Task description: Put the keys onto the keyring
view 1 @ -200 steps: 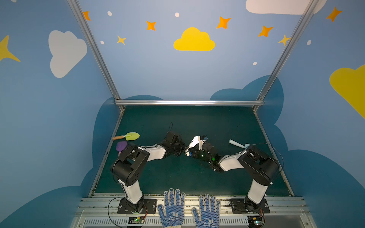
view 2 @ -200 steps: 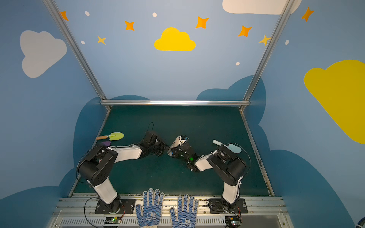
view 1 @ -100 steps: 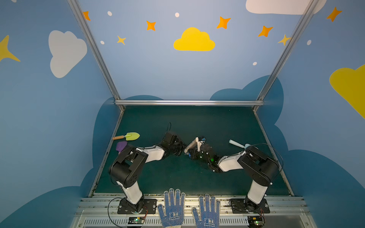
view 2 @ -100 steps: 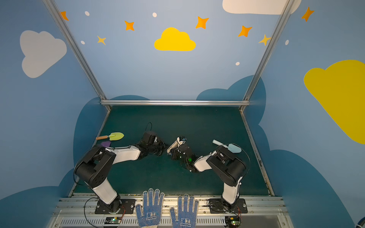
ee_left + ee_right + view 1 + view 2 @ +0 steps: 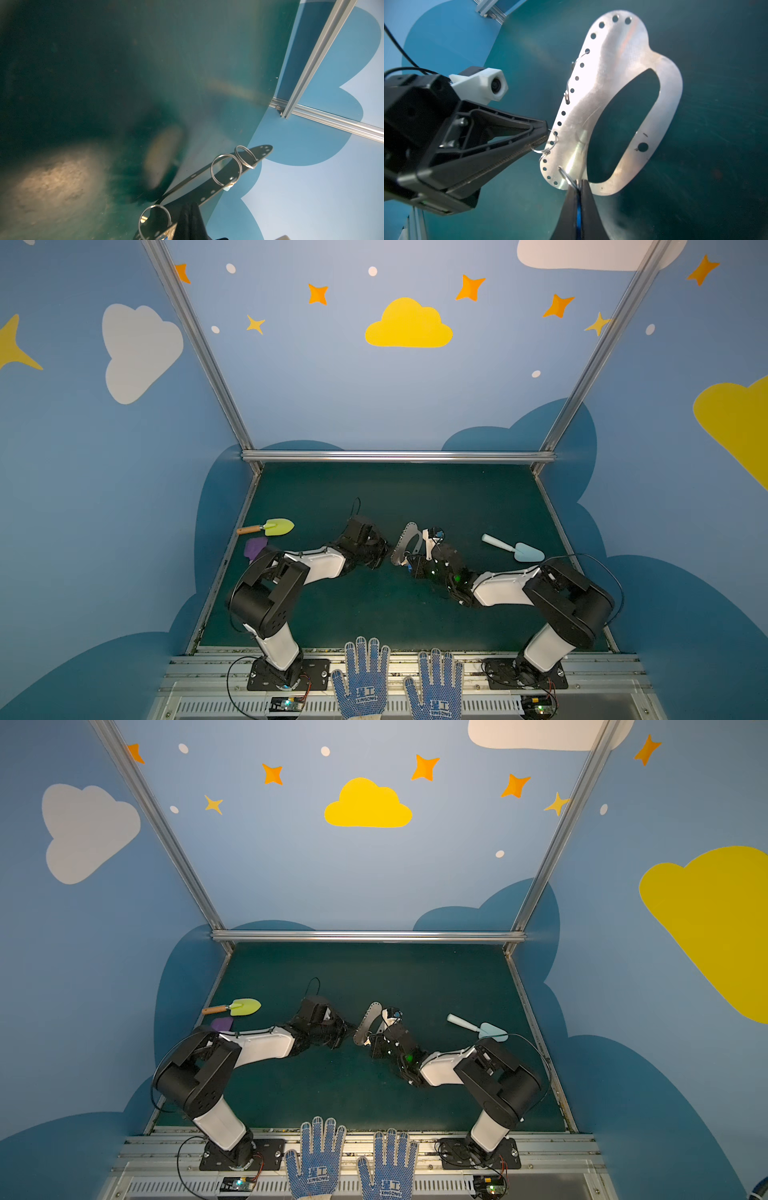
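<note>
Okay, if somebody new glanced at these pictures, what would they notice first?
Probably the shiny keyring, held up on edge at the middle of the green mat: the left fingers are shut beside a wire ring on its holed edge, and the right fingers are shut on something blue, likely the keys, at its end. Next, the two blue dotted gloves at the near edge.
</note>
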Controlling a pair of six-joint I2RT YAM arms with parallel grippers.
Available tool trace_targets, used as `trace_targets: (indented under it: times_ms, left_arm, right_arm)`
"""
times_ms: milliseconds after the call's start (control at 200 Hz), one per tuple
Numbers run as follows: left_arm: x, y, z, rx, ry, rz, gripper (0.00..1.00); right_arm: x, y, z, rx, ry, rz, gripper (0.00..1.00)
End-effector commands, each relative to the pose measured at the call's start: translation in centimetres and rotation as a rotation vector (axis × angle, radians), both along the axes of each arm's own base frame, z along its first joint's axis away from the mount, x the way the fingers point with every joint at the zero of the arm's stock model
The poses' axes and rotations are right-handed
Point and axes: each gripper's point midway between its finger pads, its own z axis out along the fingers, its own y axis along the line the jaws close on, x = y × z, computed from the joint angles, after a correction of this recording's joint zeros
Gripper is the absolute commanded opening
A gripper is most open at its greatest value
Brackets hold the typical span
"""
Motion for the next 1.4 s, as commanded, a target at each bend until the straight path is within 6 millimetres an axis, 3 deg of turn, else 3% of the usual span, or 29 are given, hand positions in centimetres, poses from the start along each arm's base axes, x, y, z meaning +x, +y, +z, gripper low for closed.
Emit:
trace_targets:
  times_ms: [0, 115, 170, 431, 916, 1397]
  left_arm:
    - [-1.0, -0.6, -0.7, 0.012, 0.018, -0.038, 0.04]
    - [-1.1, -0.8, -0.8, 0.017, 0.020, -0.046, 0.04]
    - [-1.3, -0.8, -1.1, 0.020, 0.027, -0.047, 0.04]
    - [-1.5, -1.0, -1.9, 0.027, 0.040, -0.049, 0.04]
    - [-1.9, -1.2, -3.4, 0.021, 0.054, -0.045, 0.04]
    - [-1.8, -1.4, -3.3, 0.010, 0.055, -0.046, 0.04]
  right_arm:
    - [1.4, 0.5, 0.9, 0.011, -0.029, -0.023, 0.00]
    - [1.3, 1.1, 0.9, 0.037, -0.025, 0.000, 0.00]
    - [1.3, 1.6, 1.7, 0.079, -0.052, 0.010, 0.00]
    - [1.7, 0.9, 1.9, 0.094, -0.063, -0.026, 0.00]
    - [0.8, 0.3, -3.5, 0.001, 0.041, -0.024, 0.00]
    - [0.6, -0.1, -5.6, -0.172, 0.073, -0.029, 0.00]
